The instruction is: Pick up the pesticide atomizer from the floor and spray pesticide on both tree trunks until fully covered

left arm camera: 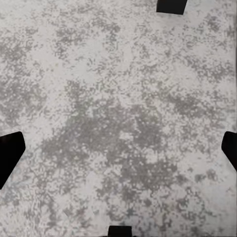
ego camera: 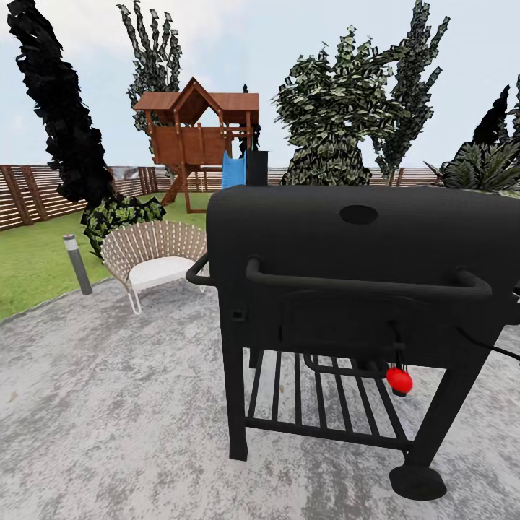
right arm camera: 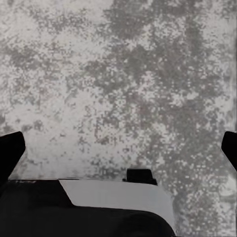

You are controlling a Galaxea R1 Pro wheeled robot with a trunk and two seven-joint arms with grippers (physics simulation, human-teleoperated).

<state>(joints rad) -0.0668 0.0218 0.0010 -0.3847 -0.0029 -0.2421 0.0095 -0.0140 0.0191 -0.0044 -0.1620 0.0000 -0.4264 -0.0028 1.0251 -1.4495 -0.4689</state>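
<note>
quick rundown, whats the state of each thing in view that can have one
black barbecue grill: lid closed, upright on the paved patio
wicker chair: upright, unoccupied, at the patio's edge
bollard lamp: upright by the lawn
wooden playhouse: standing on the grass
left gripper: open, fingers wide apart above the paving
right gripper: open above the paving

Left pincer fingertips (left arm camera: 10,155): flat black, blunt-ended, visible at opposite frame edges. Right pincer fingertips (right arm camera: 11,150): identical black form. The robot body (right arm camera: 118,207) below them comprises a pale grey panel over a rounded black housing.
</note>
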